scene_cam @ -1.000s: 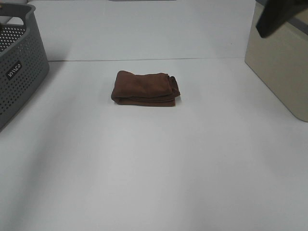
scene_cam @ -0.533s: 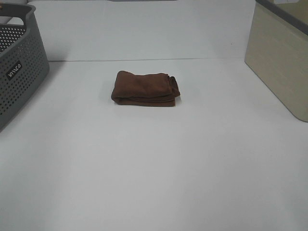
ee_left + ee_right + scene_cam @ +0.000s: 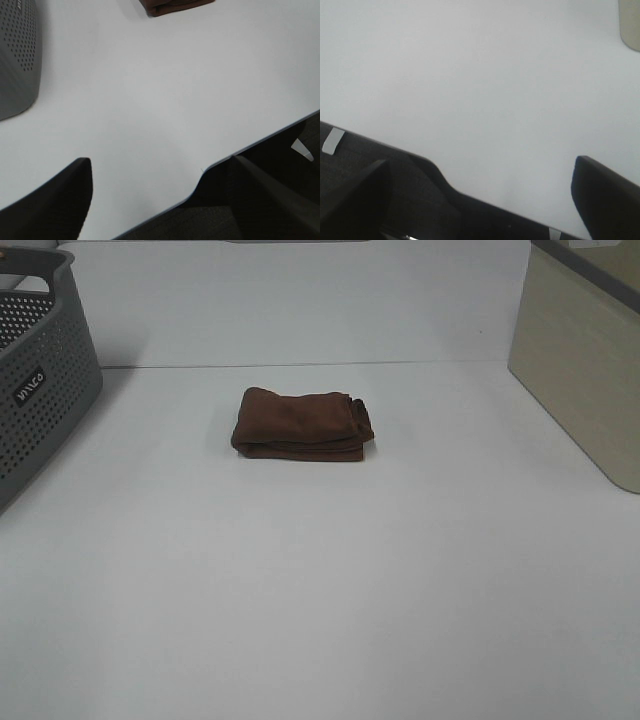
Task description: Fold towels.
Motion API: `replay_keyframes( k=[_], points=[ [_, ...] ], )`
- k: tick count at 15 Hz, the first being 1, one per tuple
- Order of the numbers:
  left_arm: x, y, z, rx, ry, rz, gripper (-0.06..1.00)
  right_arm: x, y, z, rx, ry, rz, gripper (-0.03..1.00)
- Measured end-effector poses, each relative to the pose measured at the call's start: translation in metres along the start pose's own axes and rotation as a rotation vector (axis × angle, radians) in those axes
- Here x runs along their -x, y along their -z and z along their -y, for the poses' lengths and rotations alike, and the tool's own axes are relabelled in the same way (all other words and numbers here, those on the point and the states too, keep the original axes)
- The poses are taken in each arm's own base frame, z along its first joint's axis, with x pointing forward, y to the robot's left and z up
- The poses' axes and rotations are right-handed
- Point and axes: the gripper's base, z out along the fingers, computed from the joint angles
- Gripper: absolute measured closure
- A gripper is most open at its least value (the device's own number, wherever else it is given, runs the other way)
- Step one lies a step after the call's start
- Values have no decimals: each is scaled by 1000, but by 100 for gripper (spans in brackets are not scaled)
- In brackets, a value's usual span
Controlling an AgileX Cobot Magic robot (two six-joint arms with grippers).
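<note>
The dark reddish-brown towel (image 3: 303,424) lies folded into a small thick bundle on the white table (image 3: 330,580), a little behind its middle. One corner of it also shows in the left wrist view (image 3: 172,6). Neither arm shows in the exterior high view. My left gripper (image 3: 160,172) is open and empty above the table's front edge, far from the towel. My right gripper (image 3: 480,167) is open and empty above the table's edge; the towel is out of that view.
A grey perforated basket (image 3: 40,380) stands at the back left and also shows in the left wrist view (image 3: 17,55). A beige bin (image 3: 590,360) stands at the back right; its corner shows in the right wrist view (image 3: 631,22).
A dark part of an arm at the top right of the exterior high view a second ago has left the view. The towel has not moved.
</note>
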Motion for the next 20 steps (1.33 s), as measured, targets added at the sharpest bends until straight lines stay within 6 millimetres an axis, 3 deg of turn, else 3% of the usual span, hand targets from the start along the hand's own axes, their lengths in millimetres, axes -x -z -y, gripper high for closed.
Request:
replay_keyframes(
  k=[3,15,20],
  points=[
    [1,-7,0,-10,-34,41,23,-8,9,-1,-11,11,96,6],
    [1,-8,0,-15,-36,52,23,-8,9,-1,-14,12,100,6],
    [3,-10,-2,146,64,57,23,-8,9,-1,-14,12,100,6]
  ],
)
